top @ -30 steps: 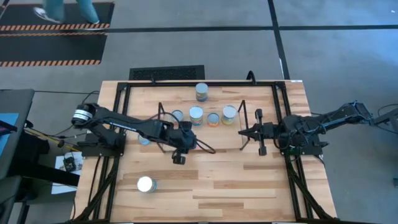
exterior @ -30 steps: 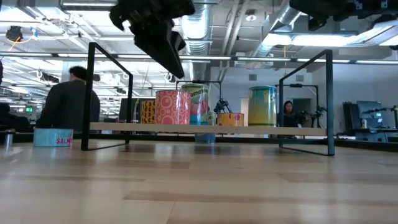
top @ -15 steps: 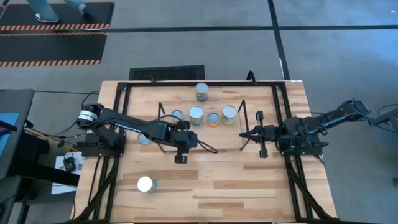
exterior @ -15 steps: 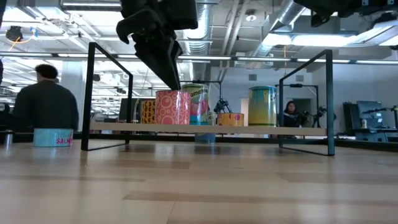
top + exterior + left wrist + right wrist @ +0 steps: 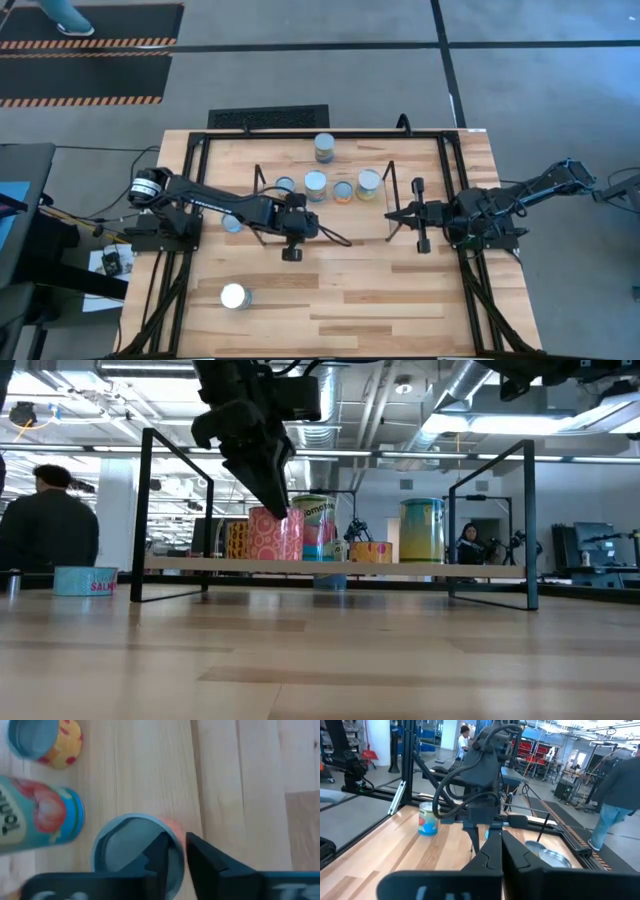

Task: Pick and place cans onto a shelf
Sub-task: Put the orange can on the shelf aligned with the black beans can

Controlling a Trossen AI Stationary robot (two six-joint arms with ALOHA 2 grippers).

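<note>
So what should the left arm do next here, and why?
Probably lift the left gripper straight up, clear of the pink can: it sits at that can's rim, the can already stands on the shelf, and a loose can waits on the table near the front. The right gripper waits, shut, beside the shelf.

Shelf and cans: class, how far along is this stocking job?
Done: four cans stand on the shelf. In hand: the left hand is at a pink can on it. Left: three cans on the table; right hand waits, shut.
</note>
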